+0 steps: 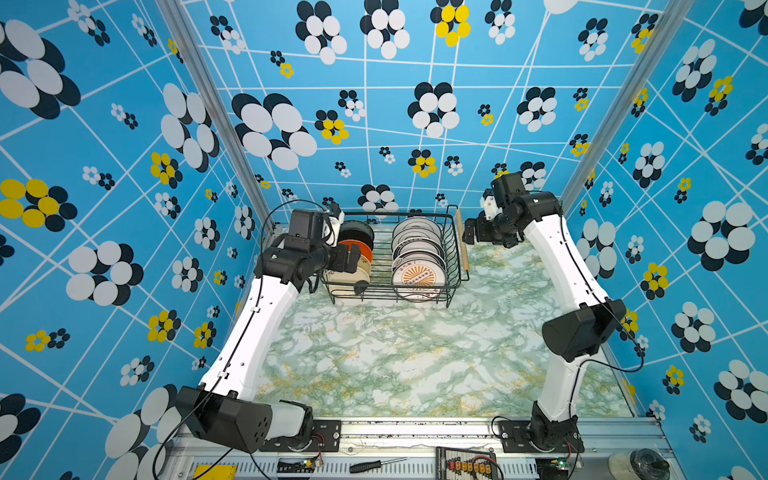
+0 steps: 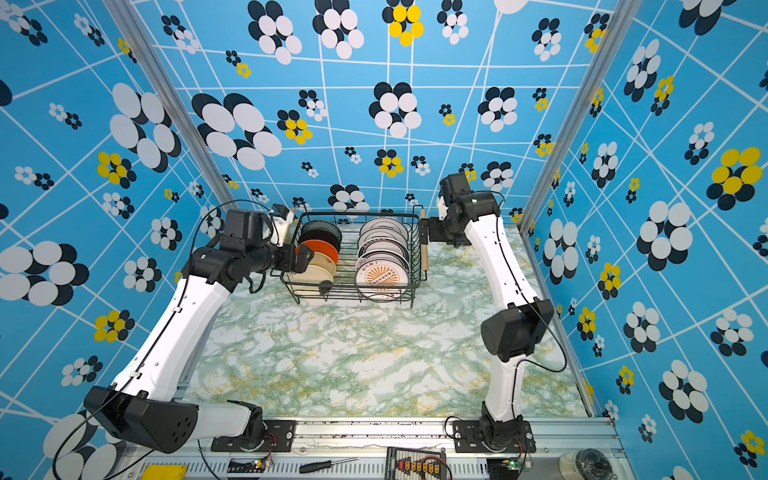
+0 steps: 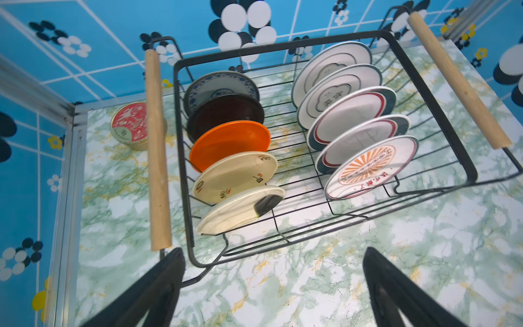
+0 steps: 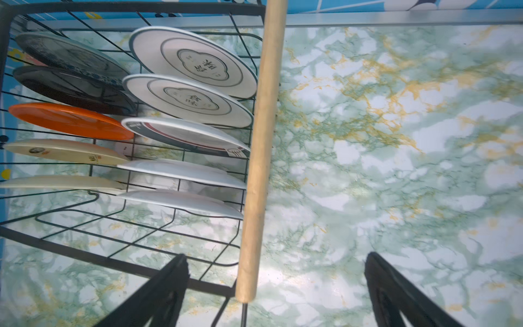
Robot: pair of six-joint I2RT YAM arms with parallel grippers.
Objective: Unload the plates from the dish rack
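Left gripper point(image 3: 273, 252), right gripper point(image 4: 276, 256) — jaws wide apart — flanking dish rack point(image 1: 452, 253); plates point(image 1: 419, 277) inside.

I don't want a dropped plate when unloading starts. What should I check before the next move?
1. Left gripper open and empty: ok.
2. Right gripper open and empty: ok.
3. Plates standing on edge in the dish rack: ok, two rows.
4. Bare table in front of the rack: ok.
5. A plate between either gripper's jaws: not ok, none yet.
6. Plates free in their slots: cannot tell.
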